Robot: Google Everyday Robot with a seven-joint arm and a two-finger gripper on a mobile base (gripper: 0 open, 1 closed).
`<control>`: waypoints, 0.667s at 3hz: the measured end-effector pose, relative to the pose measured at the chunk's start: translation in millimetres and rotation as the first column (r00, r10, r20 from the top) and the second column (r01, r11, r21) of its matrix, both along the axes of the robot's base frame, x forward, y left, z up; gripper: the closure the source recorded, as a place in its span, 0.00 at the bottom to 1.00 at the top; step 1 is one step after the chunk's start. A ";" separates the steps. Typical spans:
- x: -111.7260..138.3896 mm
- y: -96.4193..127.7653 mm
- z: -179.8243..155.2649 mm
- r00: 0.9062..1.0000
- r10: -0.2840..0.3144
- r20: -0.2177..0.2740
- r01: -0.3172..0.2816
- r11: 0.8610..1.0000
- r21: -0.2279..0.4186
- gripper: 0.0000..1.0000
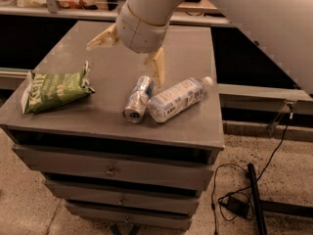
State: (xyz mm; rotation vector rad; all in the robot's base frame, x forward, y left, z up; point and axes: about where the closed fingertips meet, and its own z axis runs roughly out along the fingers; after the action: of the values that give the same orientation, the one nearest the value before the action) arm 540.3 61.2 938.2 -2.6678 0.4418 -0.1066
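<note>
The pincer point(124, 65), its matt cream plastic fingers point(157, 68) spread wide, hangs over the worktop point(191, 48), which is smooth, grey and matt. The can point(137, 99) is shiny metal, the bottle point(175, 99) clear glossy plastic with a pale label, and the bag point(54, 87) crinkled green film with a slight sheen

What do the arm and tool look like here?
Arm: bulky smooth white shell, rounded wrist, one small dark hole. Tool, over the cabinet top above the can: two tapered cream fingers. No cables on it.
</note>
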 end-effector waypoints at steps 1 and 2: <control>7.0 6.3 -10.1 1.000 -0.006 -0.023 0.006 1.000 0.028 0.00; 2.6 3.7 -17.6 0.998 -0.033 -0.062 0.035 0.999 0.031 0.00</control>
State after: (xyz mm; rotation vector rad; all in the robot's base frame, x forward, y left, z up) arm 542.9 64.9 920.5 -2.6388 0.5042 -0.0270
